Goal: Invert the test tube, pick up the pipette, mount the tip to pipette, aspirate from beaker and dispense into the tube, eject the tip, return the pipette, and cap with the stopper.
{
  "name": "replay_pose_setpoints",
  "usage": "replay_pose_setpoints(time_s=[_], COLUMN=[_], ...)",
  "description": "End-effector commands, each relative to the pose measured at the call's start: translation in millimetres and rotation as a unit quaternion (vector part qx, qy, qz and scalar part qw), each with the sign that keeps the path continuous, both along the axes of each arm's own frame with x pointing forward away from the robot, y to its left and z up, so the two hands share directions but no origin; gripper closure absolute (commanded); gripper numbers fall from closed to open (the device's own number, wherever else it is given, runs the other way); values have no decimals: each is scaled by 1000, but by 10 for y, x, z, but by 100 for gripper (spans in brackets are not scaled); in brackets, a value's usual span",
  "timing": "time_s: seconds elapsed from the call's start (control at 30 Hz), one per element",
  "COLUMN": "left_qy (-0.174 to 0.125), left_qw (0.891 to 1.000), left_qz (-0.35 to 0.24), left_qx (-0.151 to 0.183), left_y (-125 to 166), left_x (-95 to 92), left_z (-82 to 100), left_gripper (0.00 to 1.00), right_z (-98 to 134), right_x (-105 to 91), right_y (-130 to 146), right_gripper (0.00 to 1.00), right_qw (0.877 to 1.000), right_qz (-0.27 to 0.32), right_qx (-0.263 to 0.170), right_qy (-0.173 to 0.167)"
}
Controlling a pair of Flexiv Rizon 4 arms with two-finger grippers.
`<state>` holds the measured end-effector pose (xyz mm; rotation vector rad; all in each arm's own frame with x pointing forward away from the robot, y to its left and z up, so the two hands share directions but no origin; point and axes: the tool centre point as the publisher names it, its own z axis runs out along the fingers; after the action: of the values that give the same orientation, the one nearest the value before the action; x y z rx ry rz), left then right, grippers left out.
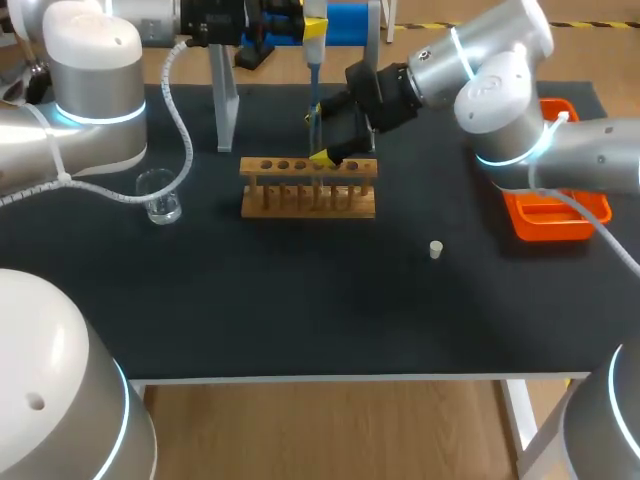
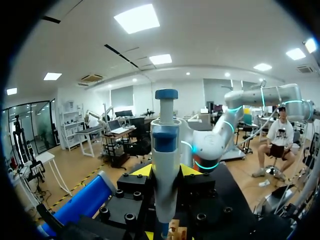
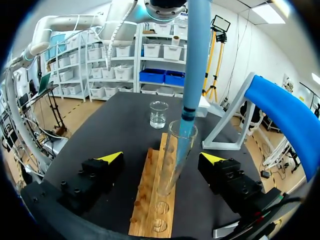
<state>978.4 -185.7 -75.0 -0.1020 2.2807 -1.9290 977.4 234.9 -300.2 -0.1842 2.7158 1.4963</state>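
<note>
My left gripper (image 2: 166,172) is shut on the white and blue pipette (image 2: 165,150), which it holds upright over the wooden rack (image 1: 308,200). The pipette's (image 3: 196,55) blue tip (image 3: 188,127) reaches down into the mouth of a clear test tube (image 3: 172,165) that stands upright in the rack (image 3: 150,205). My right gripper (image 3: 161,159) is open at the rack, one finger on each side of the tube and neither touching it. In the head view this right gripper (image 1: 332,150) sits behind the rack and the left gripper (image 1: 290,25) is at the far edge. A glass beaker (image 1: 160,196) stands left of the rack, and a small white stopper (image 1: 436,249) lies to its right.
An orange tray (image 1: 552,215) sits at the table's right edge under my right arm. A pipette stand (image 1: 226,100) with a blue bar (image 3: 285,110) rises behind the rack. The beaker (image 3: 159,114) holds clear liquid beyond the rack's far end.
</note>
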Motion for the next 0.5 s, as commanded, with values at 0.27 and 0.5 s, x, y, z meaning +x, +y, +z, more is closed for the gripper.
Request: replay_pose_setpoints(time_s=[0.27,0.5], left_qy=[-8,-13], left_qw=[1000,1000], left_qz=[0,0], left_qx=[6,10], left_y=[-47,-92], left_x=[-18,-30], left_z=[129,206], left_gripper=[100,100], right_z=[-2,-2], right_x=[7,7], right_y=[-4,-4], right_gripper=[0,0], right_qw=[1000,1000], right_qz=[1,1], right_qx=[0,0], right_qy=[0,0])
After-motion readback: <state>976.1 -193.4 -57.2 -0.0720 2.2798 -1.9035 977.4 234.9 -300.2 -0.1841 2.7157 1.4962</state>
